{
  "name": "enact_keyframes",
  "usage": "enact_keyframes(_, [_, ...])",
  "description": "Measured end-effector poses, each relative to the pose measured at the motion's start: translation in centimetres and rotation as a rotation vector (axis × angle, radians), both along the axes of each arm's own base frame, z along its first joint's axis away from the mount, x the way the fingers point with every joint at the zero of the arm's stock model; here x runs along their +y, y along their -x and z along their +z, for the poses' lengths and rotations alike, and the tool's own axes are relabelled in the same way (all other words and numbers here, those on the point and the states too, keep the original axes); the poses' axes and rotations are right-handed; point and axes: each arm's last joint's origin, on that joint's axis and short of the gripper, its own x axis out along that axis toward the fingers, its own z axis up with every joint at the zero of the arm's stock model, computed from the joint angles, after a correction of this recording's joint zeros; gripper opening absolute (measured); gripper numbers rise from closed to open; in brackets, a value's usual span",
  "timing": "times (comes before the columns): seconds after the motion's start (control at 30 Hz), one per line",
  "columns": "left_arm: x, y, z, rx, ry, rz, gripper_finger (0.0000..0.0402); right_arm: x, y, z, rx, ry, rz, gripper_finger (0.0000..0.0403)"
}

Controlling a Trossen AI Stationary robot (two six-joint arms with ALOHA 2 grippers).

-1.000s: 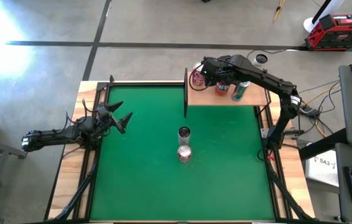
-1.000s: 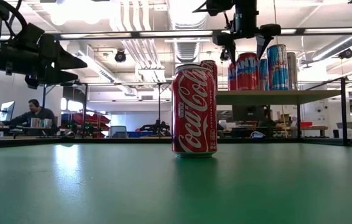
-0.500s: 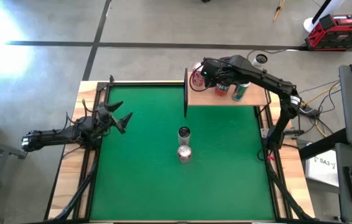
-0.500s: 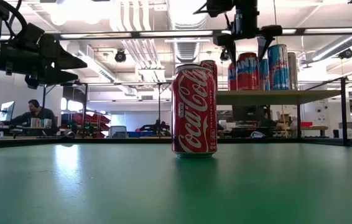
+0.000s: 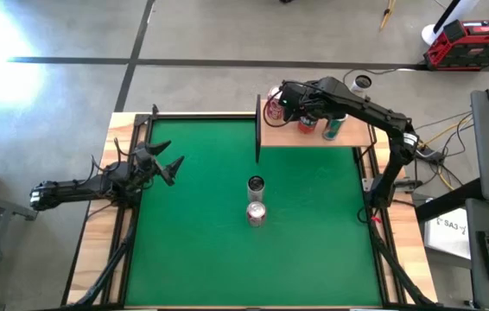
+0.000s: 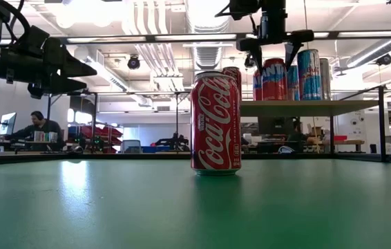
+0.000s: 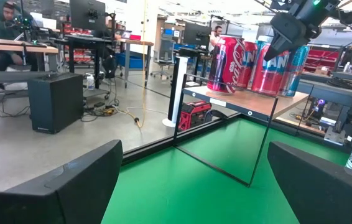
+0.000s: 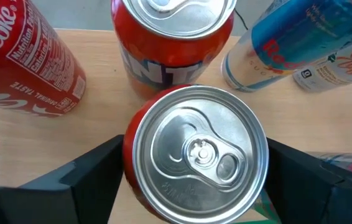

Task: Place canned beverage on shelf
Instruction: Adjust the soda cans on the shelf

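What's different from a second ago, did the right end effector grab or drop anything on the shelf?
Nothing visibly moved. The right end effector still hangs over the shelf, straddling the top of a red can standing there; no take or release shows. The left end effector stays open at the table's left, and the Coca-Cola can and the can behind it stand unmoved.

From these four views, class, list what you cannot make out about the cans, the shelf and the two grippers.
- Right gripper: right wrist view, the red can fills the gap; contact unclear.
- Shelf: high view, the right arm covers most cans; count unclear.
- Two table cans: low view, the Coca-Cola can hides nearly all of the farther one.
- Left gripper: left wrist view, rear parts of the fingers cut off by the edges.
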Motion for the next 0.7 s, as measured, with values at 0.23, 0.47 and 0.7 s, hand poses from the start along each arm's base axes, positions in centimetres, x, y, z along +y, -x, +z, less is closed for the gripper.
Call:
enact_keyframes(0.23, [0.0, 0.0, 0.0, 0.0, 0.0, 0.0, 0.0386, 0.1, 0.0, 0.0, -0.003, -0.013, 0.001, 0.0301])
enact_keyframes(0.47, [0.0, 0.0, 0.0, 0.0, 0.0, 0.0, 0.0386, 0.6, -0.1, 0.0, -0.008, -0.045, 0.027, 0.0311])
enact_keyframes(0.7, [0.0, 0.0, 0.0, 0.0, 0.0, 0.0, 0.0386, 1.7, -0.3, 0.3, -0.015, -0.06, 0.058, 0.031])
